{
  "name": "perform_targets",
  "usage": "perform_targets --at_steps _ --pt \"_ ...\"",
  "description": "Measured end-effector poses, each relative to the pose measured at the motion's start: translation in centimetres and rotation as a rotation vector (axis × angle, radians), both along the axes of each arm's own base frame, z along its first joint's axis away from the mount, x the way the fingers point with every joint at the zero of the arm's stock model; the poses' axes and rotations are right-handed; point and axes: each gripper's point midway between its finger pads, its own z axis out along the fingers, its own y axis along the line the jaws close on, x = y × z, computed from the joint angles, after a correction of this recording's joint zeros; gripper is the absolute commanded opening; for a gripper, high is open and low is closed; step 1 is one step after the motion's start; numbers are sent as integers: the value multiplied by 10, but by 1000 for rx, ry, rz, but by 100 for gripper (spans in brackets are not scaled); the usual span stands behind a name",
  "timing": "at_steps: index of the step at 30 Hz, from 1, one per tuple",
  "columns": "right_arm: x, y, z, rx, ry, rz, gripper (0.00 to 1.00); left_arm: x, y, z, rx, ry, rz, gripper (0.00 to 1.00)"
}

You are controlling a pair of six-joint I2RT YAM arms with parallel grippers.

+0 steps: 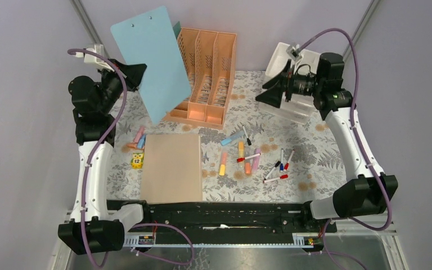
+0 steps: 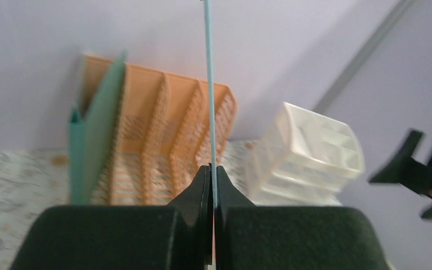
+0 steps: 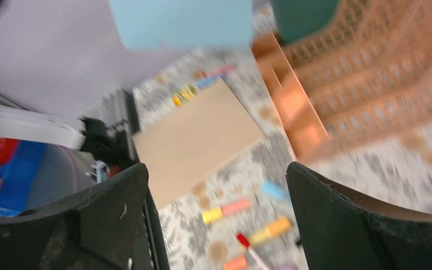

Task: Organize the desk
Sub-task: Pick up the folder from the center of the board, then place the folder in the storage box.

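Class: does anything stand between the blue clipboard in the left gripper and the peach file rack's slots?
Nothing visible does. The blue clipboard, clamped in the left gripper, is raised by the peach file rack; only its leftmost slot holds a green folder.

Left arm (image 1: 91,169) and right arm (image 1: 353,142): white links, black joint housings, purple cable (image 1: 114,109) looping along each. Left gripper (image 2: 212,171) and right gripper (image 1: 265,91): black wedge-shaped matte fingers (image 3: 365,225). Bases on black rail (image 1: 225,211), toothed silver strip.

A robot lab cell: plain lilac walls (image 1: 22,112), metal mounting rail (image 1: 225,211).
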Motion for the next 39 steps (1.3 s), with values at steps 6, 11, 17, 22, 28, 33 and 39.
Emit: perform_targets --at_steps 6,11,17,22,28,33,39 --pt "-15 -22 -90 -220 169 -74 100 36 19 13 96 -145 145 0" --pt "-28 -37 -119 -267 253 -94 100 76 17 4 136 -200 196 0" --pt "-29 -53 -111 -251 228 -144 100 128 -10 -44 222 -176 198 0" --pt "-29 -64 -112 -238 232 -178 100 156 -28 -77 305 -172 202 0" --pt "-27 -69 -119 -229 252 -197 100 185 -29 -83 331 -216 256 0" --pt "-27 -70 -117 -217 251 -194 100 202 -30 -94 317 -238 276 0" --pt "-23 -75 -118 -214 253 -211 100 217 -38 -114 292 -249 266 0"
